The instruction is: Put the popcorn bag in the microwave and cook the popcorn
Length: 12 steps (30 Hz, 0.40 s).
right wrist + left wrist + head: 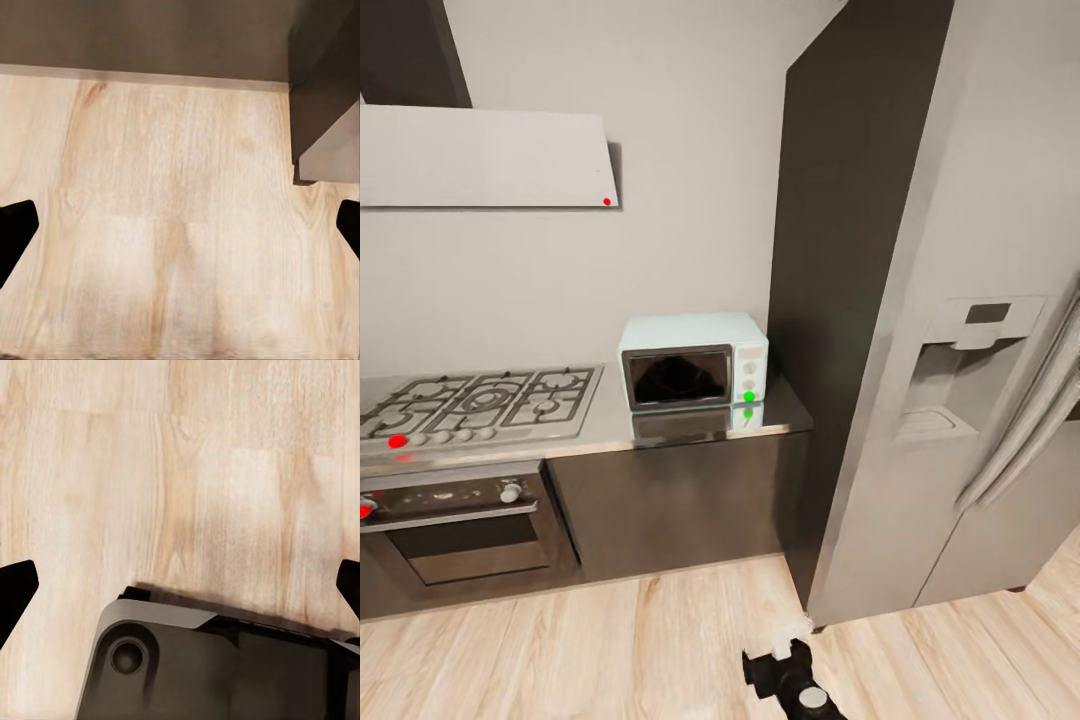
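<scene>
1. Looking from the head view: the microwave (694,362) stands on the countertop (690,425) at about 12 o'clock from the robot, door closed, a green light on its panel. The stove (480,402) lies at 10 o'clock, the fridge (960,400) at 2 o'clock. No popcorn bag shows on the bare counter; whether it sits behind the dark door glass cannot be told. A dark arm part (792,682) shows at 6 o'clock.

2. Left wrist view: the left gripper (180,585) hangs over the wooden floor (187,472) and the robot's dark base (225,667). Its fingers (15,585) are spread wide and carry nothing.

3. Right wrist view: the right gripper (180,225) is likewise spread wide and empty, above the floor, with the cabinet foot (150,37) beyond.

4. Judgement: the scene fits either a search for the bag or heating under way. Approaching well means squaring the base to the counter, stopping short of the cabinet and keeping clear of the fridge corner.
</scene>
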### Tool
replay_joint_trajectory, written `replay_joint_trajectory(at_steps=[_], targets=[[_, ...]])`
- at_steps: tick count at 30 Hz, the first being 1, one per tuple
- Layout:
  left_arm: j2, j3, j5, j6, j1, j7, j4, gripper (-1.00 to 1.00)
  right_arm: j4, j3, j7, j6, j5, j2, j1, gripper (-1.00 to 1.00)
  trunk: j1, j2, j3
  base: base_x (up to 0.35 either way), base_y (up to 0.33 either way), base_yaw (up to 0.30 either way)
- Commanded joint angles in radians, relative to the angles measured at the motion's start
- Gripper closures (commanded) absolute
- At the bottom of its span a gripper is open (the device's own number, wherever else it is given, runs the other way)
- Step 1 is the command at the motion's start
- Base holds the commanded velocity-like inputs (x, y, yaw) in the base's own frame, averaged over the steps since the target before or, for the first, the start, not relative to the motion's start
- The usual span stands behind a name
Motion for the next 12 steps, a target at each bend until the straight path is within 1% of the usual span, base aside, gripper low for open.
replay_joint_trajectory(at_steps=[1,6,7,12], targets=[[-0.001,0.003,0.001,-0.001,0.0,0.0,-0.002,-1.0,0.013,0.007,-0.007,-0.014,-0.008,-0.001,0.0,-1.0,0.001,-0.002,-0.002,-0.019,0.0,0.0],[-0.001,0.018,0.009,0.0,-0.001,0.003,0.02,-1.0,0.105,0.0,-0.01,-0.038,-0.016,-0.013,0.008,-1.0,0.001,-0.002,-0.002,-0.005,0.0,0.0],[0.0,0.017,0.006,0.003,0.0,0.009,0.17,-1.0,0.211,0.004,-0.012,-0.04,-0.007,-0.147,0.333,-1.0,0.001,-0.002,-0.002,0.0,0.0,0.0],[0.0,0.017,0.006,0.003,0.0,0.009,0.169,-1.0,0.211,0.004,-0.012,-0.04,-0.007,-0.147,0.333,-1.0,0.001,-0.002,-0.002,0.0,0.0,0.0]])
